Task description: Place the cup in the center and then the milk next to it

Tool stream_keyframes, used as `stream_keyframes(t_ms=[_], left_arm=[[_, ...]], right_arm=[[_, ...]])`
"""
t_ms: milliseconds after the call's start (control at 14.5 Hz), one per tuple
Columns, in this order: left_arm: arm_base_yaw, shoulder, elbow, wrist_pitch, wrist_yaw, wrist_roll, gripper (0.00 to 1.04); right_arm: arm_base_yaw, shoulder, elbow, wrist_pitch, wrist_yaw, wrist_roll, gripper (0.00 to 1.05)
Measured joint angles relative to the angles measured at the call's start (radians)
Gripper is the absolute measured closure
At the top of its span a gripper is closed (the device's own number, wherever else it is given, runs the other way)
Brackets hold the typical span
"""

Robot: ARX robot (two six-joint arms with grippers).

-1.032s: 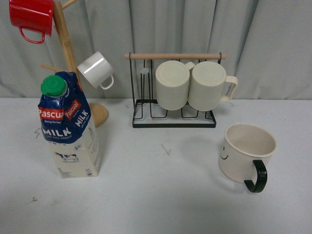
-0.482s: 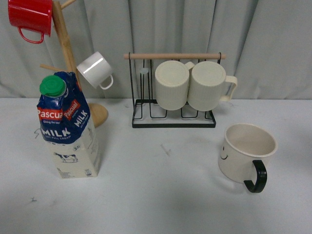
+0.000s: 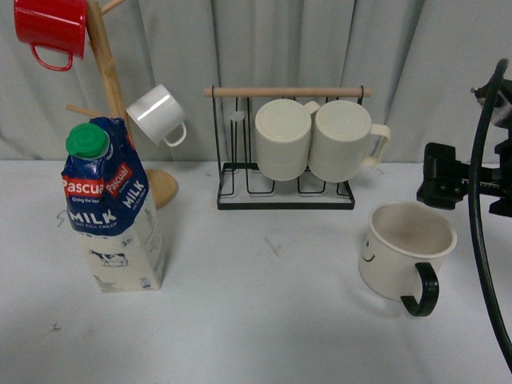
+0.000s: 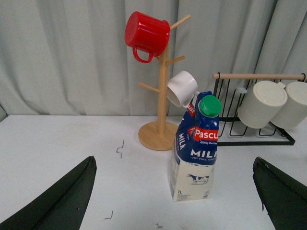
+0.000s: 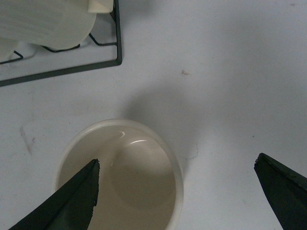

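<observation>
Standing upright on the table's point(image 3: 264, 320) right side, the cup point(image 3: 400, 248) turns its black handle toward the front camera, its smiley half hidden round the side; the right gripper point(image 5: 177, 158) hangs above it, jaws spread wide and empty, both fingers point(image 5: 72, 201) cut off by the frame; one overlaps the rim, and whether it touches I cannot tell; the front view catches only a black part of the right arm point(image 3: 448, 180) and a cable point(image 3: 478, 208) at the edge; the milk point(image 3: 116, 212) stands upright at the left, near the wooden mug tree point(image 3: 104, 72); the left gripper point(image 4: 173, 160) is wide open, holding nothing, well apart from the milk, only its dark fingertips point(image 4: 72, 191) visible
</observation>
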Motion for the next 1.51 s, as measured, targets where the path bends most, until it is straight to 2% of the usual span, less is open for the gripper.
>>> stream_keyframes(t_ms=[275,344,482,757,826,1032,1307,1445,1514], left_arm=[[0.000,0.000,0.000,0.000,0.000,0.000,0.07],[0.000,0.000,0.000,0.000,0.000,0.000,0.07],[0.000,0.000,0.000,0.000,0.000,0.000,0.07],[0.000,0.000,0.000,0.000,0.000,0.000,0.07],[0.000,0.000,0.000,0.000,0.000,0.000,0.07],[0.000,0.000,0.000,0.000,0.000,0.000,0.07],[0.000,0.000,0.000,0.000,0.000,0.000,0.07],[0.000,0.000,0.000,0.000,0.000,0.000,0.07],[0.000,0.000,0.000,0.000,0.000,0.000,0.07]], right_arm=[[0.026,0.109,0.100,-0.135,0.021,0.005,0.06],[0.024,0.123,0.101,-0.144,0.026,0.005,0.12],[0.018,0.125,0.101,-0.129,0.032,0.003,0.36],[0.017,0.119,0.116,-0.123,0.031,-0.010,0.91],[0.018,0.112,0.116,-0.127,0.023,-0.017,1.00],[0.054,0.026,0.105,-0.153,0.000,-0.020,1.02],[0.153,-0.053,0.080,-0.134,-0.012,0.010,1.02],[0.257,0.049,0.113,-0.073,0.000,0.107,1.02],[0.262,0.076,0.126,-0.066,-0.002,0.114,1.02]])
